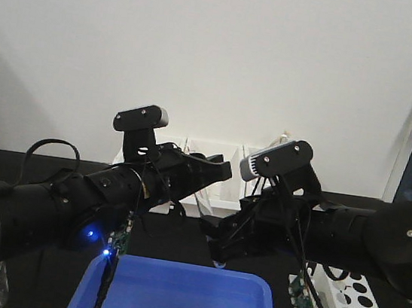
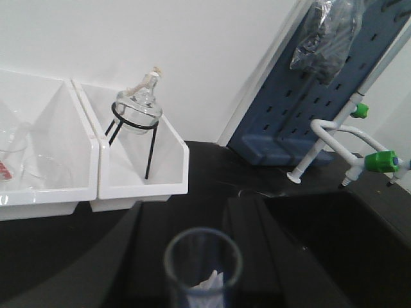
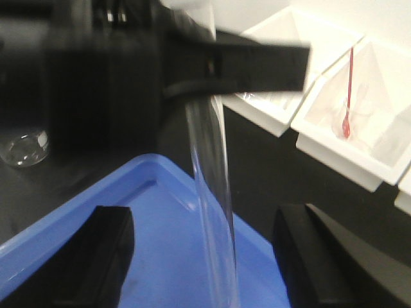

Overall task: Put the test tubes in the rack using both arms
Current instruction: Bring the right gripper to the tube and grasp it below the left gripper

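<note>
Gripping a clear test tube (image 3: 210,173) near its open top, the left gripper (image 1: 213,172) is clamped tight on the glass. It holds the tube slightly tilted above the blue tray (image 3: 128,212). The right gripper (image 3: 212,251) hangs over the same tray with its jaws spread wide. One finger stands on each side of the tube's lower length, both apart from it. The white rack (image 1: 360,307) stands just beside the tray's right side.

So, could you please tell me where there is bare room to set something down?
Bare: the blue tray either side of the test tube, and the black tabletop between tray and white bins. Crowded: over the tray, around the left gripper.
</note>
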### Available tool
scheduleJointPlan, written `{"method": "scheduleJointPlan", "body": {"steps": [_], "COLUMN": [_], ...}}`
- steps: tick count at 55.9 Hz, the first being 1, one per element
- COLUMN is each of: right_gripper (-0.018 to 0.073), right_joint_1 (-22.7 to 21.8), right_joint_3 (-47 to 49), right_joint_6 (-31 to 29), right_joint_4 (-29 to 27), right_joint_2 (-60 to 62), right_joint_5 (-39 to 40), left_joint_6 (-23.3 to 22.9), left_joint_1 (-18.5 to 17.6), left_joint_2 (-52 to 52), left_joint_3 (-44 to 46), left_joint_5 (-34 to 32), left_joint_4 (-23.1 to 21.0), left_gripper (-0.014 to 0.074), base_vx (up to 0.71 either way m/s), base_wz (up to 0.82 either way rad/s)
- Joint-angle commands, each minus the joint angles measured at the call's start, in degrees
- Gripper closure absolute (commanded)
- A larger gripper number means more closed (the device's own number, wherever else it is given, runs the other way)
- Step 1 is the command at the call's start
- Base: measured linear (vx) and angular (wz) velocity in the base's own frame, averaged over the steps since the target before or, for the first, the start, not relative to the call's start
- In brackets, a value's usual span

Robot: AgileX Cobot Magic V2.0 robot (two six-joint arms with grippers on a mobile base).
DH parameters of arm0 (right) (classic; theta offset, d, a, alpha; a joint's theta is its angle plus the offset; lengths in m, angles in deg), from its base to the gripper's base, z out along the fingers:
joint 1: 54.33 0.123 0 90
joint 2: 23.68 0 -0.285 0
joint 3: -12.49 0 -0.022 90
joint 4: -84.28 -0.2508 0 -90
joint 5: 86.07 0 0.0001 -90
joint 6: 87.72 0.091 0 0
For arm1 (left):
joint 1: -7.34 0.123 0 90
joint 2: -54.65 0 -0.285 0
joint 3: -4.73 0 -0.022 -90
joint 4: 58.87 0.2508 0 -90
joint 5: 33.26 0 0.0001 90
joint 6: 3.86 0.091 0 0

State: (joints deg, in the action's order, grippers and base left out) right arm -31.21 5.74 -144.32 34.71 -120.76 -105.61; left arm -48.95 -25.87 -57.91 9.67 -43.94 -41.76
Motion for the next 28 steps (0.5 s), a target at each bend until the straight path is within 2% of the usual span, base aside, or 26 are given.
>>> {"method": "scheduleJointPlan", "body": {"steps": [1,19,28], "right_gripper": [0.0053,0.0053,0.0053], "right_joint_1": [0.18,0.21,0.21], "right_joint_3": [3.82,6.27,6.27], "right_joint_6": [-0.24,-0.02,-0.07], "right_joint_4": [0.34,0.33,0.33], "right_joint_2": [1.29,-1.99,-2.96], "right_joint_5": [2.97,2.18,2.70], "left_joint_6": [-0.39,-0.72,-5.27], "left_joint_1": [-0.83,-0.98,-1.66], "left_joint_2": [2.95,2.95,2.95], "left_joint_3": [2.10,2.10,2.10], "left_joint_5": [-4.60,-4.65,-4.58], "left_joint_4": [-0.51,-0.58,-0.44], "left_gripper": [0.0604,0.0604,0.0604], "base_vx": [0.00,0.00,0.00], "base_wz": [0.00,0.00,0.00]}}
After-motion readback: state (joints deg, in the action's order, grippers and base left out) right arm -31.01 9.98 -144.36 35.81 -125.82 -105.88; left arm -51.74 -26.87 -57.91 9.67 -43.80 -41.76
